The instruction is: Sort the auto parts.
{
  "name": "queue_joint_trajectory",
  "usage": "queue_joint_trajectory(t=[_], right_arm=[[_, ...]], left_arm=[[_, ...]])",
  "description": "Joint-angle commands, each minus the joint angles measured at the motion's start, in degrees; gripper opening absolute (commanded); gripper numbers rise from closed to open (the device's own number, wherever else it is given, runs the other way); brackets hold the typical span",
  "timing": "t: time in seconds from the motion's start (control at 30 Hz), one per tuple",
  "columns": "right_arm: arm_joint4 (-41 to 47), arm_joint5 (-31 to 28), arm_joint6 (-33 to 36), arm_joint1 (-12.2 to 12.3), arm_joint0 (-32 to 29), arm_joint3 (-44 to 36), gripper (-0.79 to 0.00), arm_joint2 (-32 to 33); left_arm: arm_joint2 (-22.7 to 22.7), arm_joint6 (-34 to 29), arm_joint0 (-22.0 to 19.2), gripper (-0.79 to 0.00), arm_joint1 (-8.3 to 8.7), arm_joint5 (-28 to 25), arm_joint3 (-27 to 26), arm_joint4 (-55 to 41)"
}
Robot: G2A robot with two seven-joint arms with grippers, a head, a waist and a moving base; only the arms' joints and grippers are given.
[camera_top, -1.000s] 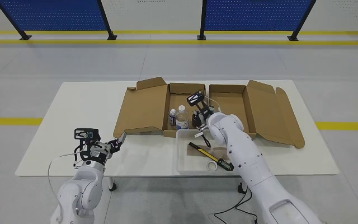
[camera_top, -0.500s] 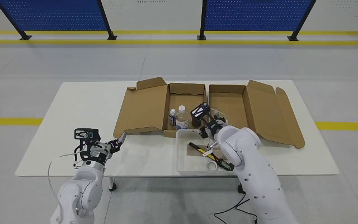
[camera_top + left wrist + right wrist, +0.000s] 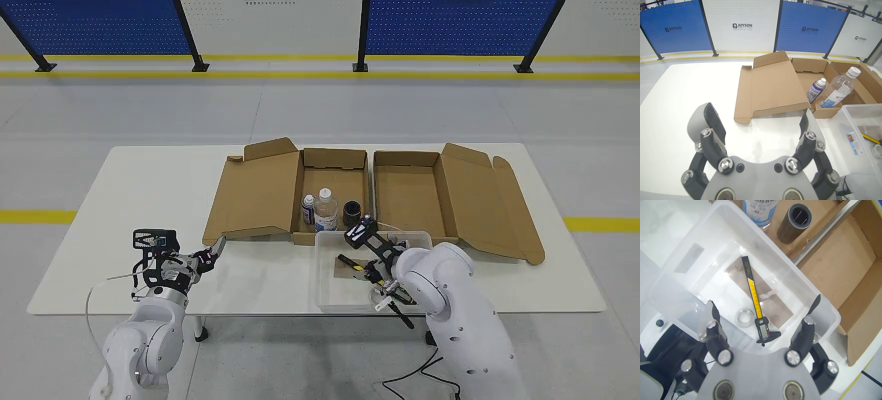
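Okay so, top-down first: the white surface has two cardboard boxes flapped open side by side mid-frame. The left box holds a spray can, a water bottle and a black tube, all standing upright in a row along its lower edge. The right box has nothing in it. A clear bin sits just below both boxes, right up against them.

Left wrist camera: the left pincer hangs over bare surface, pads wide apart with nothing between them. The can and bottle are off at the right of the frame, well away. My guess is that this arm is parked out there so it doesn't crowd the other one.

Right wrist camera: the right pincer hovers over the bin, fingers spread and gripping nothing. Lying flat on the bin floor are a caliper, running from upper middle down to centre, and a metal ring just beside its display head. Both sit roughly between the spread fingers, so I'd say it's lining up for one of those two next. The ring is so close to the caliper that it could get nudged.
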Motion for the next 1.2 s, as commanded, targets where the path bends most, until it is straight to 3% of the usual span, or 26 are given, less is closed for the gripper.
queue_joint_trajectory(t=[0.0,0.07,0.13,0.23,0.8,1.17], right_arm=[[0.3,-0.7,1.1,0.2,-0.3,0.1,0.0,0.2],[-0.6,-1.6,2.5,0.5,-0.4,0.4,-0.065,0.2],[-0.7,-3.5,3.0,0.7,-0.6,0.4,-0.397,0.0],[-0.4,-4.0,3.0,1.0,-0.9,0.6,-0.474,0.2],[1.2,-5.6,6.2,2.0,-1.1,4.1,-0.434,-1.8],[1.7,-4.9,5.0,2.4,-0.1,7.4,-0.548,-3.0]], left_arm=[[0.0,0.0,0.0,0.0,0.0,0.0,0.0,0.0],[0.0,0.0,0.0,0.0,0.0,0.0,0.0,0.0],[0.0,0.0,0.0,0.0,0.0,0.0,0.0,0.0],[0.0,0.0,0.0,0.0,0.0,0.0,0.0,0.0],[0.0,0.0,0.0,0.0,0.0,0.0,0.0,0.0],[0.0,0.0,0.0,0.0,0.0,0.0,0.0,0.0]])
